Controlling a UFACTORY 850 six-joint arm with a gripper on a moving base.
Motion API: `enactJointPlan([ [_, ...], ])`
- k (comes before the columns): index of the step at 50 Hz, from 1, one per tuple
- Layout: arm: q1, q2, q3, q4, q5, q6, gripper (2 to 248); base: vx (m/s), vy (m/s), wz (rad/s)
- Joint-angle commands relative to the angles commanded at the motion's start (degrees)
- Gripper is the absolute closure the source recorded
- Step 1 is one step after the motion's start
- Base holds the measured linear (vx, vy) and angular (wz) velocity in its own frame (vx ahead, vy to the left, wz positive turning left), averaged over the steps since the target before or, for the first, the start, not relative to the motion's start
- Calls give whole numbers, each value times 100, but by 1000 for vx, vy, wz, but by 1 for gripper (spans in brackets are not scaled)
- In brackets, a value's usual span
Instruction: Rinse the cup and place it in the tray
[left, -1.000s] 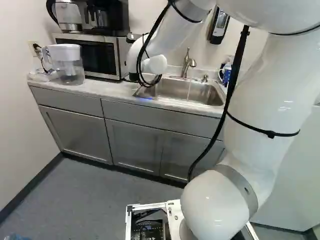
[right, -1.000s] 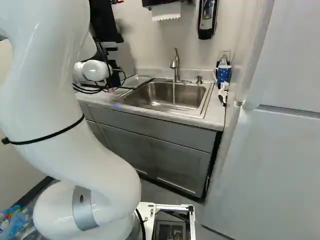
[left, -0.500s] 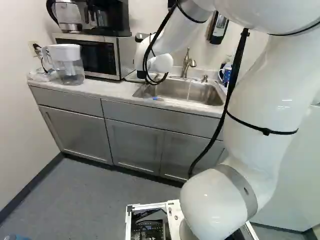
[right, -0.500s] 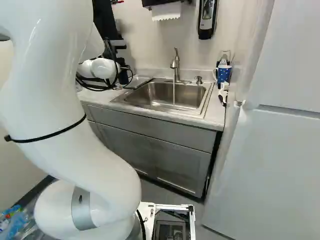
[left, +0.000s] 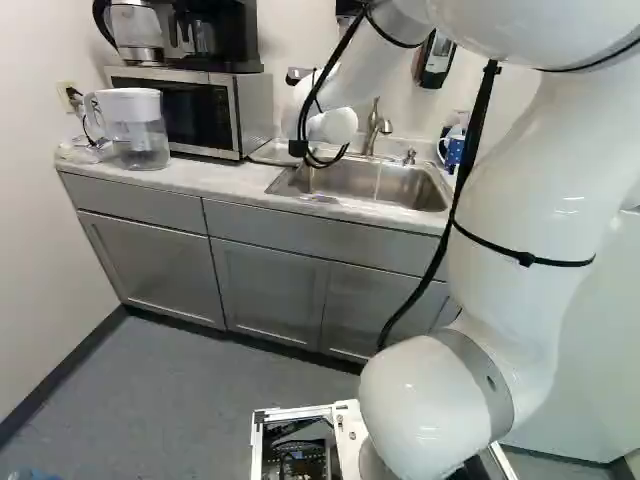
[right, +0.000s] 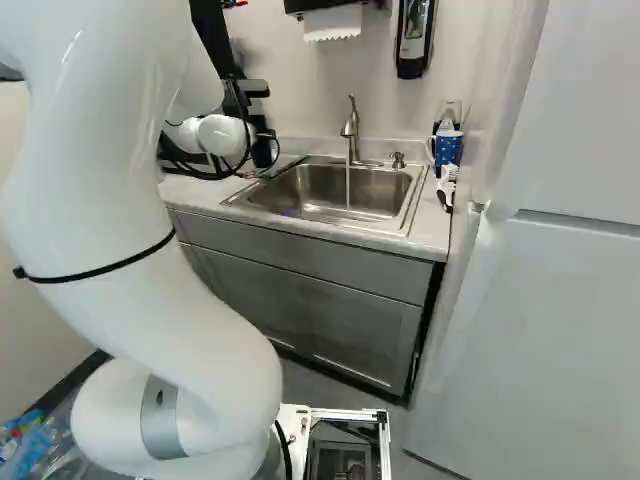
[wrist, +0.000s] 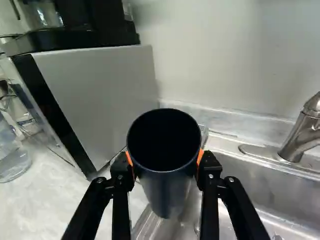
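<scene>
Left of centre in the right base view, the gripper (right: 259, 128) pinches the dark cup (wrist: 166, 187) between orange pads (wrist: 200, 156), mouth towards the wrist camera, long axis running away over the rim of the sink (wrist: 260, 185), microwave (wrist: 100, 95) near, faucet (wrist: 300, 135) farther off, the cup's inside too dark to read.

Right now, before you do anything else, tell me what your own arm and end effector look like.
My arm is glossy white, with thick, rounded segments, a grey band around a low joint, a black cable along it and a thin black strap. My end effector is black, with two fingers, orange pads and small silvery screws.
</scene>
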Motion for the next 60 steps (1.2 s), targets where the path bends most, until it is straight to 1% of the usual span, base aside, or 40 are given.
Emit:
enactJointPlan([
  [24, -386, -38, -40, 0, -435, 0, 124, 0, 0, 0],
  [51, -820, -95, -102, 22, -754, 0, 124, 0, 0, 0],
  [60, -963, -67, -70, 25, -778, 0, 124, 0, 0, 0],
])
